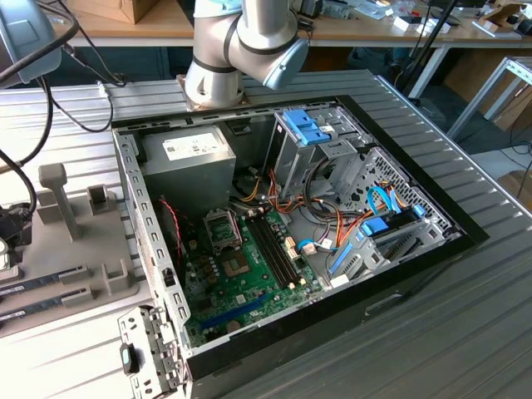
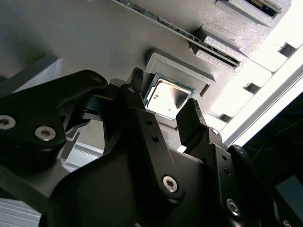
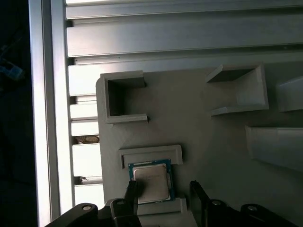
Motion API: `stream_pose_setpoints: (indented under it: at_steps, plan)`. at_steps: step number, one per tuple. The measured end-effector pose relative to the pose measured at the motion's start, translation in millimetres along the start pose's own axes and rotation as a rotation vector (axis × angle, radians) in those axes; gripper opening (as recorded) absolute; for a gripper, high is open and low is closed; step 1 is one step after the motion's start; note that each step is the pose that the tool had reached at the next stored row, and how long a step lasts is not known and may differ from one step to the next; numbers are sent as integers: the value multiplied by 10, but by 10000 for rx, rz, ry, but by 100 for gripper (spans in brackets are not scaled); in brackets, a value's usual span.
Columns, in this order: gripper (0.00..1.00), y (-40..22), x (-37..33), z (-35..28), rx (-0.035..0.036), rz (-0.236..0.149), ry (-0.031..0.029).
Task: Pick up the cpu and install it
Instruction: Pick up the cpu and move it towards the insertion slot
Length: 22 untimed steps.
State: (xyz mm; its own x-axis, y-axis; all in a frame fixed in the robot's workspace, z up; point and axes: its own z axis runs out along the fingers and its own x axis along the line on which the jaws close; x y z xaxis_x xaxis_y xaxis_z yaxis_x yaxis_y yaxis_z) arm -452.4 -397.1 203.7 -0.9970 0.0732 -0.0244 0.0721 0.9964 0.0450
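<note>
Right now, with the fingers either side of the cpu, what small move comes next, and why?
Probably lower the gripper slightly. In both wrist views it is open and straddles the cpu, which lies flat in a recess of the grey holder; the fingertips look above its edges, not touching, so closing now might miss.

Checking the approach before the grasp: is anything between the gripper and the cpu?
Nothing visible. The gripper, open, has a finger either side of the cpu, which lies bare in its grey holder.
</note>
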Motion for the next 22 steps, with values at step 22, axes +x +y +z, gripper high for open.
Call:
stream_pose_setpoints:
  at_steps: [22]
  plan:
    - [56,-5,7,102,2,0,2]
